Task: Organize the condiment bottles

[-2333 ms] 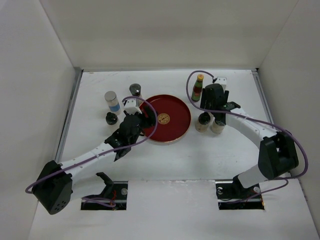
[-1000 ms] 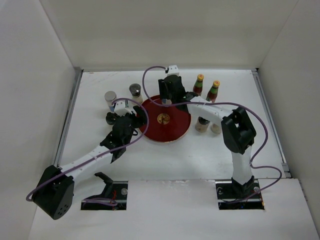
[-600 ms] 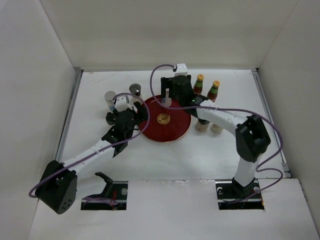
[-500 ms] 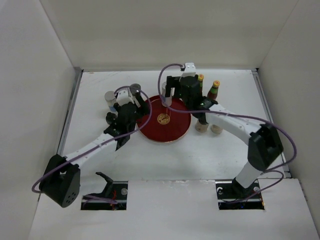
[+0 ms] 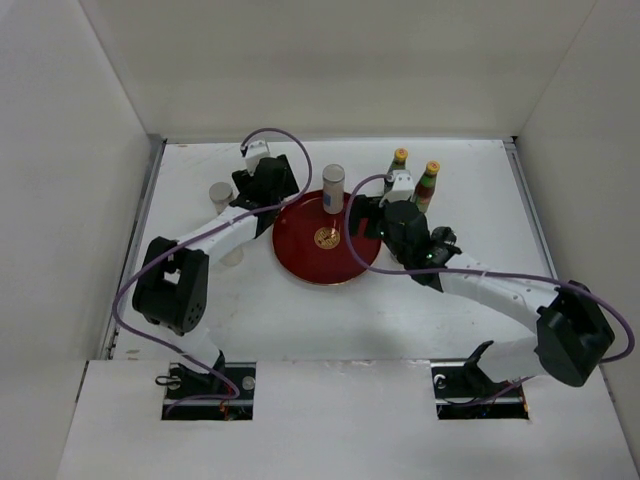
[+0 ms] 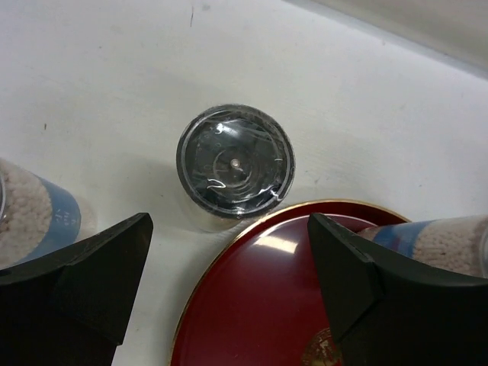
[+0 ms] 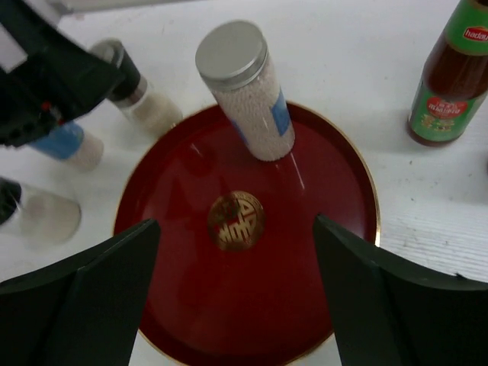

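From above, a silver-lidded jar (image 5: 333, 188) stands at the far edge of the red tray (image 5: 308, 262), with two yellow-capped sauce bottles (image 5: 398, 168) on the surface to its right. Left wrist: the left jaws are apart above a black-capped shaker (image 6: 235, 164) just beside the tray rim. Right wrist: the right jaws are apart, and one sauce bottle's label lettering is too small to read.

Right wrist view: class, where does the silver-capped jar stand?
The silver-capped jar stands on the far part of the red tray, beyond its gold emblem, with the green-labelled sauce bottle off the tray to its right.
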